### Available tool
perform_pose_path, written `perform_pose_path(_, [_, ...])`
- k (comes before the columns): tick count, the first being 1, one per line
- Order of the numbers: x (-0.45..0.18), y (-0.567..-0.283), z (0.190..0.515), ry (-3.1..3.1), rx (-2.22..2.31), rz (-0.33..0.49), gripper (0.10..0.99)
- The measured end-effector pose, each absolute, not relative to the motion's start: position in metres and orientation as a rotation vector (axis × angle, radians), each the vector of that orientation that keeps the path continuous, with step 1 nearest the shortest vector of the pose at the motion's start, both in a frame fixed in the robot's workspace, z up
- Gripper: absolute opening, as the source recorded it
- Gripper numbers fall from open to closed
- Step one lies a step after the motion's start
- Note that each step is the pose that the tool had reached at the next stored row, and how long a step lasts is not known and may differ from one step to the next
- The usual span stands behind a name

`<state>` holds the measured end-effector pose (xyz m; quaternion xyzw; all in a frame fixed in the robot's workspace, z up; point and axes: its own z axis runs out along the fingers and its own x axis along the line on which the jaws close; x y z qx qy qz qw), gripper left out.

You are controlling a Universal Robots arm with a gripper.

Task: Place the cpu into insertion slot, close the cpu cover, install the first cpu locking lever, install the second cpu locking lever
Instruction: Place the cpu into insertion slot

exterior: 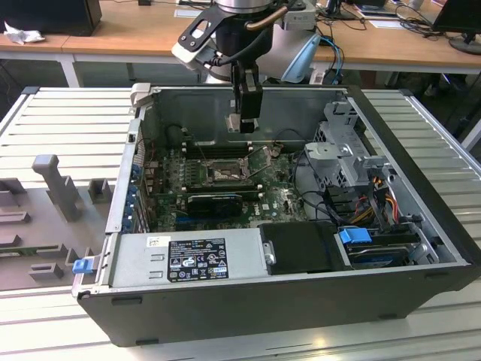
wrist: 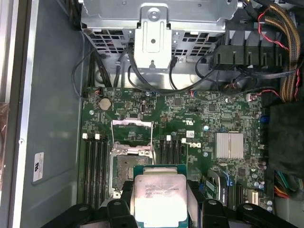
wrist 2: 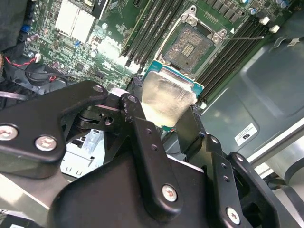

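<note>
A: Status w/ cpu (wrist: pixel 159 198)?
B: Held. The gripper (wrist 2: pixel 165 108) is pinching it by opposite edges, above the open insertion slot (wrist 2: pixel 192 45). Light and stiff, but prob fragile underneath, so edge grip only imo.

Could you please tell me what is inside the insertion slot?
The insertion slot is empty: its bare contact grid shows in the second wrist view. The cpu, clamped in the gripper, is apart from it and hides part of the slot in the first wrist view.

Wooden desks (exterior: pixel 128 30) stand behind a ribbed grey metal table (exterior: pixel 68 124).
</note>
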<state>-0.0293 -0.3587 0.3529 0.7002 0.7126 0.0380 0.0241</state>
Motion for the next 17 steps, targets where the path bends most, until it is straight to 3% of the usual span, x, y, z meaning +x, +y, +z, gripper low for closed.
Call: perform_pose_path(17, [-0.0293,-0.3587,0.3471,2.194,2.18,0.114,0.529])
